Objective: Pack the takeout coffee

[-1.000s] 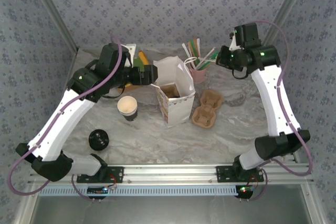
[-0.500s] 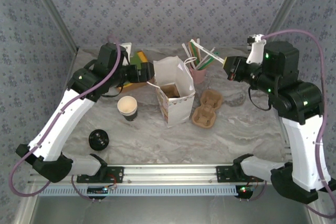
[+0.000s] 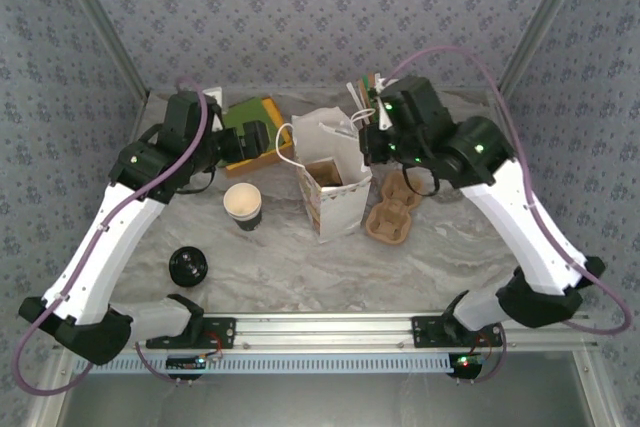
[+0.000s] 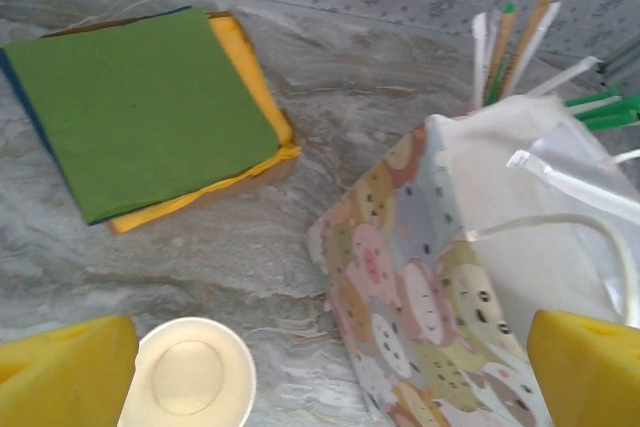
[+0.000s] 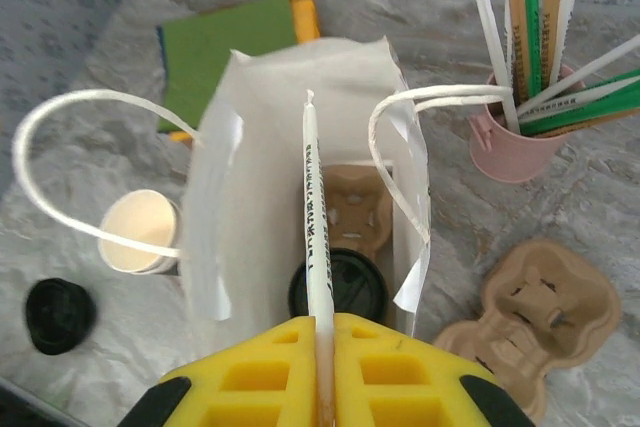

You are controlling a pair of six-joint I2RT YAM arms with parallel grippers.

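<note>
takeout coffee (image 5: 338, 287) down in the bottom of the white bag (image 5: 262, 147) on the bench (image 5: 600, 247), right gripper (image 5: 323, 342) just above pinching a wrapped straw (image 5: 314, 217), left gripper (image 4: 328, 372) wide open beside the bag

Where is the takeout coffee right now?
In the right wrist view, the takeout coffee sits inside the open paper bag, in a cup carrier at its bottom.
</note>
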